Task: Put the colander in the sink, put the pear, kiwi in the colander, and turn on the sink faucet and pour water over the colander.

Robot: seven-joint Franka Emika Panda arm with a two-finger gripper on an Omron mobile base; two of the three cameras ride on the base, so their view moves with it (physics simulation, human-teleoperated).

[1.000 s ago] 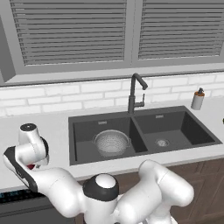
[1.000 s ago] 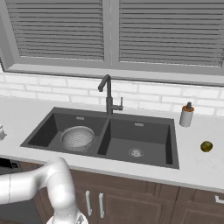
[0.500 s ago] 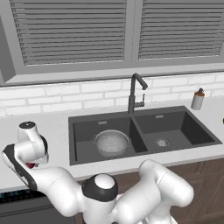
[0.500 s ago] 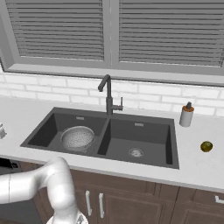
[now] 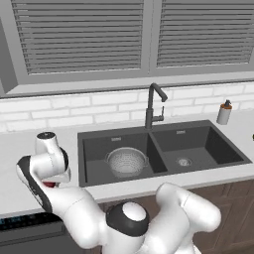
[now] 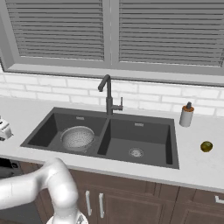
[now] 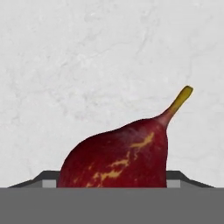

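Pear (image 7: 120,155), dark red, yellow-flecked, yellow stem, held above pale counter (image 7: 87,65), gripper clamped around it.

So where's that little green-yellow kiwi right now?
The kiwi sits on the counter to the right of the sink in the right base view, just in front of the soap bottle.

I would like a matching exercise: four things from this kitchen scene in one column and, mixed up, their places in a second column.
Things:
1. colander
2. pear
3. kiwi
4. soap bottle

Places:
A. on the counter, right of the sink
B. by the wall, behind the sink's right corner
C. in the left basin
D. in the gripper's grasp

Pairs: 1-C, 2-D, 3-A, 4-B
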